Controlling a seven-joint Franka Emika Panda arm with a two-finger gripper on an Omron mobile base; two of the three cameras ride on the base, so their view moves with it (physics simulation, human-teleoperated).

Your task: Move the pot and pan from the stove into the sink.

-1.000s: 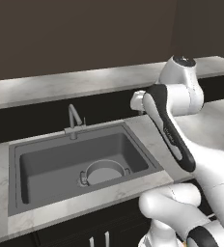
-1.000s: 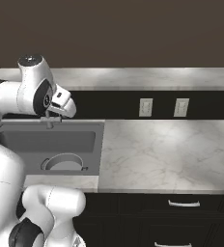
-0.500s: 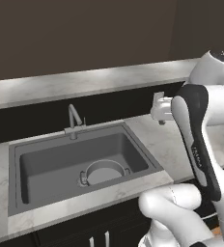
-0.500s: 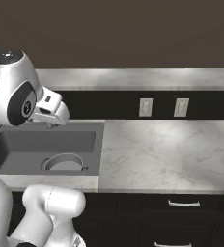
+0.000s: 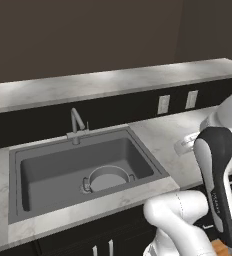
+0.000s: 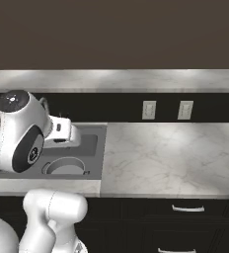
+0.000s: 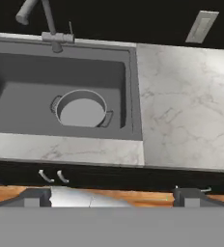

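Marble counter; pot in sink

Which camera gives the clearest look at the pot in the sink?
The hand view: the pot sits unobstructed, both stub handles visible. The left base view shows it smaller in the sink; the right base view shows it clear of the arm.

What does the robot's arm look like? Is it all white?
Mostly white. The arm is made of fat, rounded white shells with smooth black parts at its joints, and one joint ends in a dark round cap. The hand's fingertips are small, dark and blocky. No cables show, but small markings do.
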